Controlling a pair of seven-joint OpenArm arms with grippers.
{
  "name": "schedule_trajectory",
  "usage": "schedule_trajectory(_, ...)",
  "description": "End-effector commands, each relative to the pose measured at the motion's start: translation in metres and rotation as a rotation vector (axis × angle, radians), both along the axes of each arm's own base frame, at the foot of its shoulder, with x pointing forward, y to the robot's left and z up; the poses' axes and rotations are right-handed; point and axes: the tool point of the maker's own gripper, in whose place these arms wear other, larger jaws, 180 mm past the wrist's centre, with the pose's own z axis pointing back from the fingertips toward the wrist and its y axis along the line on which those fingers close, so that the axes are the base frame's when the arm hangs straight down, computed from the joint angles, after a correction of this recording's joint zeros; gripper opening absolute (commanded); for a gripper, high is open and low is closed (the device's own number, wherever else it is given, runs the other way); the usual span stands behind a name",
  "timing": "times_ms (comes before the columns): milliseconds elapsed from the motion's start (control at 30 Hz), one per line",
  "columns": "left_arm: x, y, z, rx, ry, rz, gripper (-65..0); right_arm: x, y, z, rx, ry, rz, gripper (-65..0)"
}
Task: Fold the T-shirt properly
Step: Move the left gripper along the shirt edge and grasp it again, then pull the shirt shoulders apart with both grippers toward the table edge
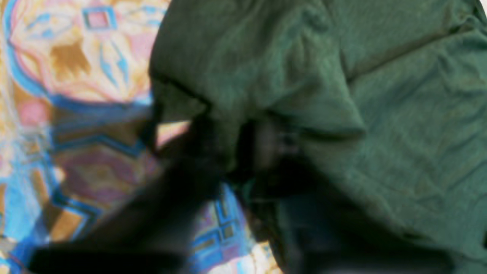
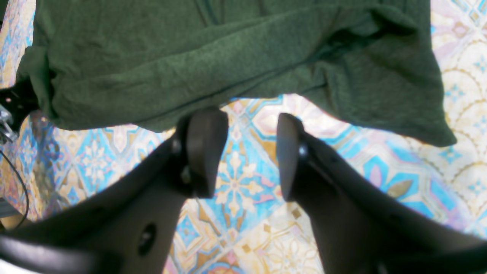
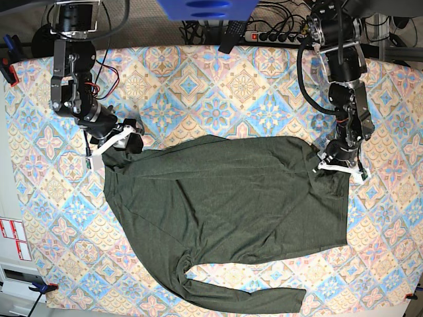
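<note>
- The T-shirt [image 3: 228, 211] lies spread on the patterned tablecloth [image 3: 198, 86], body in the middle, one long sleeve [image 3: 244, 294] running along the near edge.
- The fabric looks thin, soft and light (it wrinkles and droops at every edge), so I judge it will sag between two grasp points and may slide on the cloth.
- The left gripper [image 1: 228, 152] sits at the shirt's edge; its picture is blurred, so I cannot tell if the jaws have shut on the fabric.
- The right gripper [image 2: 243, 152] has its jaws wide apart, holding nothing, just beside the hem.
- Best hold, in my opinion: pinch the hem or shoulder seam, where layers are thicker, both arms level.
</note>
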Motion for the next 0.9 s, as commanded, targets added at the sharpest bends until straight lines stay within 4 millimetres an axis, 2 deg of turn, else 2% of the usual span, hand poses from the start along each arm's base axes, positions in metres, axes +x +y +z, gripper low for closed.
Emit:
schedule_trajectory(0, 0.003, -0.003, 0.003, -0.02, 0.005, -0.009, -65.0, 0.01, -0.003, 0.015, 0.009, -0.054, -0.003, -39.4)
schedule_trajectory(100, -0.001, 0.0, 0.001, -0.016, 0.013, -0.006, -65.0, 0.004, 0.005, 0.014, 0.058, -0.02, 0.011, -37.4)
schedule_trajectory(133, -0.007, 0.007, 0.0, -0.002, 0.019, -0.003, -65.0, 0.003, 0.005, 0.015, 0.084, -0.014, 0.007, -35.9)
schedule_trajectory(200, -0.009, 0.016, 0.011, 0.032, -0.004, -0.008, -65.0, 0.0, 0.002, 0.015, 0.132, -0.003, -0.019, -33.1)
schedule_trajectory(300, -0.017, 0.018, 0.025, 0.07, -0.039, -0.026, -65.0, 0.001, -0.009, 0.015, 0.168, 0.004, -0.065, -31.8)
schedule_trajectory(400, -0.025, 0.02, 0.036, 0.102, -0.059, -0.043, -65.0, -0.004, -0.02, -0.002, 0.176, 0.053, -0.106, -32.0)
schedule_trajectory(467, -0.03, 0.018, 0.04, 0.105, -0.052, -0.059, -65.0, -0.012, -0.025, -0.022, 0.186, 0.114, -0.133, -32.0)
schedule_trajectory(533, -0.034, 0.016, 0.048, 0.116, -0.059, -0.074, -65.0, -0.008, -0.028, -0.031, 0.197, 0.137, -0.151, -32.0)
schedule_trajectory(633, -0.041, 0.026, 0.058, 0.132, -0.071, -0.053, -65.0, -0.007, -0.028, -0.042, 0.216, 0.168, -0.172, -31.9)
schedule_trajectory(767, -0.045, 0.03, 0.064, 0.129, -0.057, -0.05, -65.0, 0.006, -0.018, -0.042, 0.264, 0.16, -0.194, -31.8)
schedule_trajectory(867, -0.046, 0.031, 0.065, 0.129, -0.056, -0.049, -65.0, 0.012, -0.022, -0.05, 0.291, 0.18, -0.233, -31.7)
